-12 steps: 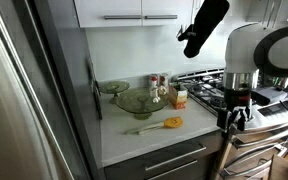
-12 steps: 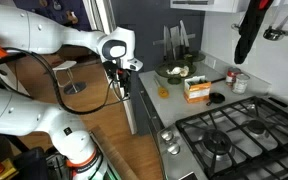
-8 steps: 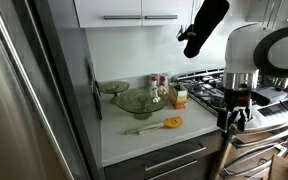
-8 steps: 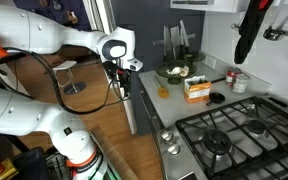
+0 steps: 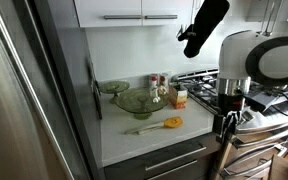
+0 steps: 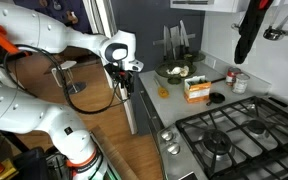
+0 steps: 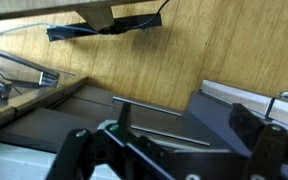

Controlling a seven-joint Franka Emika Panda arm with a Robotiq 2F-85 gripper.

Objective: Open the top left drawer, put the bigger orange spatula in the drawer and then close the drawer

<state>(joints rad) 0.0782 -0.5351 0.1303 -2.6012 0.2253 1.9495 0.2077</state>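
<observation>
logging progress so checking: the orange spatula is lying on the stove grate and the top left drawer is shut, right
Not quite: the orange spatula lies on the white counter, in front of the glass bowl, as an exterior view shows. The top left drawer is indeed shut.

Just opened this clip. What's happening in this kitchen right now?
A robot arm reaches in at the front edge of the kitchen counter, with its tool open and empty. In the wrist view a silver bar handle sits just ahead of the tool, not gripped. The top left drawer looks shut, and the bigger orange spatula lies on the counter near a small carton.
</observation>
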